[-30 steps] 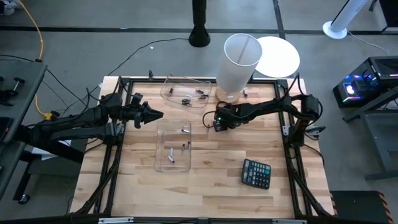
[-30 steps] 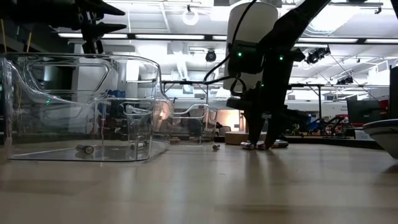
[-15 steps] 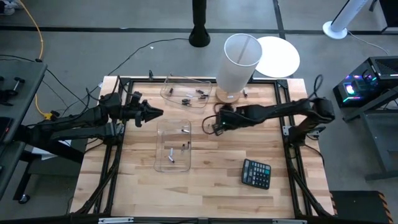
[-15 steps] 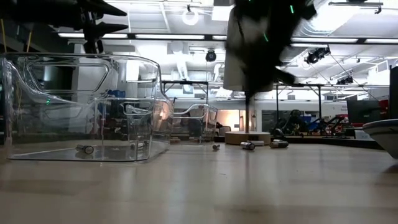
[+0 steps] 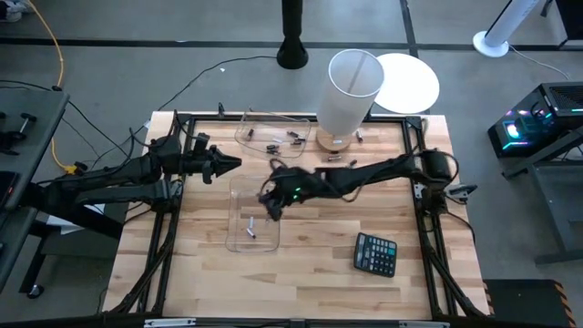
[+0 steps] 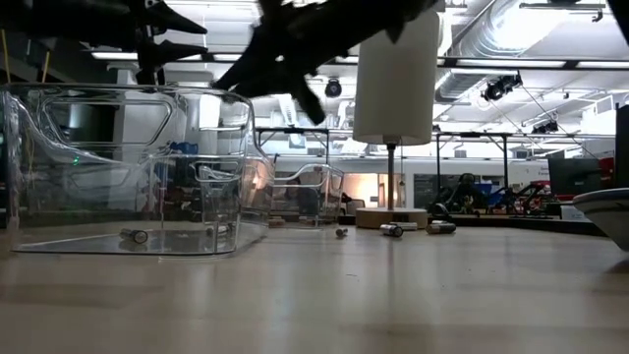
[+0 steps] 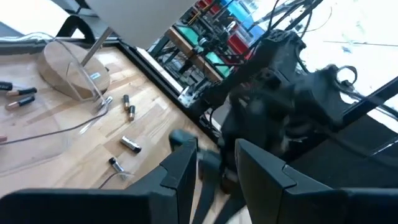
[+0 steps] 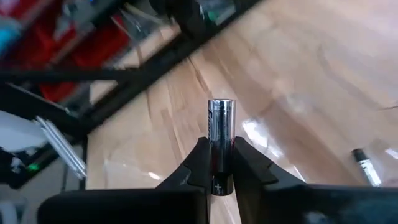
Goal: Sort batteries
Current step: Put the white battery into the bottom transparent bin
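Note:
My right gripper [image 5: 271,202] hangs over the near clear tray [image 5: 239,239], shut on a silvery battery [image 8: 221,121]. That tray holds a few batteries [image 5: 250,228], one of them showing in the right wrist view [image 8: 367,167]. The far clear tray [image 5: 260,121] holds several batteries [image 5: 273,146]. Loose batteries [image 5: 342,160] lie on the wood near the lamp base, and they show in the low view [image 6: 393,230] too. My left gripper [image 5: 230,166] waits open in the air over the table's left part, its fingers [image 7: 180,171] apart. My right gripper pinches the battery's back end [image 8: 219,163] between its two fingers. The battery lies along the fingers and sticks out past their tips. The fingers slant down toward the table's left side. The battery is lifted clear above the near tray.
A tall white cylinder lamp [image 5: 351,91] on a round wooden base stands at the far middle, with a white plate [image 5: 412,82] behind it. A black calculator [image 5: 375,253] lies near right. A black frame [image 5: 428,228] runs round the tabletop.
My right gripper has risen from the table near the lamp base, where its fingers pointed down among the loose batteries. It has swung toward the table's left and near side and now hangs over the near tray, tipped closer to level.

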### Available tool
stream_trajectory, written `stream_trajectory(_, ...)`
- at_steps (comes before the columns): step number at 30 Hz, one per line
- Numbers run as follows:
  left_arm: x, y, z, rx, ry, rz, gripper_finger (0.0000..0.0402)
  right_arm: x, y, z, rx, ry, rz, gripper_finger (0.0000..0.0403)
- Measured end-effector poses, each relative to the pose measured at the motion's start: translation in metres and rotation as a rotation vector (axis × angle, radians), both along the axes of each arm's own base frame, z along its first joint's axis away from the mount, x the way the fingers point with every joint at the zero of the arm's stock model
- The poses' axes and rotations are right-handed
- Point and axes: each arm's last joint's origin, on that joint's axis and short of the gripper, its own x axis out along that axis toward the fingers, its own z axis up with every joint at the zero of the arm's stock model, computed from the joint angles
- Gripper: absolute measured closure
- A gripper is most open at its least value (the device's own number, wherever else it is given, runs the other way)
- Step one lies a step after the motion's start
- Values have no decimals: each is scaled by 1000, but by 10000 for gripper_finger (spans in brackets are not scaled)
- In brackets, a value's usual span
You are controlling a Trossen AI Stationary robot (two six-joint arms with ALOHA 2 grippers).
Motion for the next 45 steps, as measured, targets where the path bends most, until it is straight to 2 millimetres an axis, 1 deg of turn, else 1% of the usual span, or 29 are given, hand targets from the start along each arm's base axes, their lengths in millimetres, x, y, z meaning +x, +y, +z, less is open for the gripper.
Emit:
stream_trajectory(3, 0, 0, 0, -4, 3, 0, 296, 13, 4, -4, 26, 100, -4, 356)
stream_trajectory(5, 0, 0, 0, -17, 0, -2, 296, 15, 3, -3, 28, 185, 8, 330)
stream_trajectory(8, 0, 0, 0, -28, 0, -6, 296, 12, 2, 3, -53, 250, 15, 281)
stream_trajectory(12, 0, 0, 0, -28, 0, -7, 296, -3, 0, 18, -129, 358, 5, 230)
stream_trajectory(13, 0, 0, 0, -28, 0, -7, 296, -8, 0, 21, -130, 391, -5, 223)
stream_trajectory(15, 0, 0, 0, -28, 0, -7, 296, -23, 1, 21, -132, 520, -46, 214)
stream_trajectory(19, 0, 0, 0, -28, 0, -8, 296, -63, 9, 6, -203, 801, -169, 211)
stream_trajectory(22, 0, 0, 0, -21, 1, -7, 296, -89, 10, -9, -140, 878, -257, 211)
stream_trajectory(24, 0, 0, 0, -19, 0, -6, 296, -99, 1, -23, -85, 880, -342, 210)
stream_trajectory(26, 0, 0, 0, -20, 0, -5, 296, -102, -14, -38, -38, 854, -430, 210)
stream_trajectory(28, 0, 0, 0, -20, 0, -5, 296, -102, -31, -48, 10, 813, -508, 210)
stream_trajectory(31, 0, 0, 0, -20, 0, -5, 296, -99, -56, -60, 54, 751, -584, 210)
stream_trajectory(33, 0, 0, 0, -29, -1, -3, 296, -100, -67, -68, 64, 767, -612, 210)
stream_trajectory(37, 0, 0, 0, -29, -1, -3, 296, -100, -73, -83, 50, 832, -610, 210)
stream_trajectory(40, 0, 0, 0, -29, -1, -2, 296, -93, -75, -96, 68, 825, -576, 210)
stream_trajectory(42, 0, 0, 0, -29, -1, -2, 296, -89, -75, -99, 80, 812, -541, 212)
stream_trajectory(44, 0, 0, 0, -28, -1, -1, 296, -90, -73, -102, 78, 833, -529, 228)
stream_trajectory(45, 0, 0, 0, -28, -2, -1, 296, -92, -71, -102, 67, 859, -528, 245)
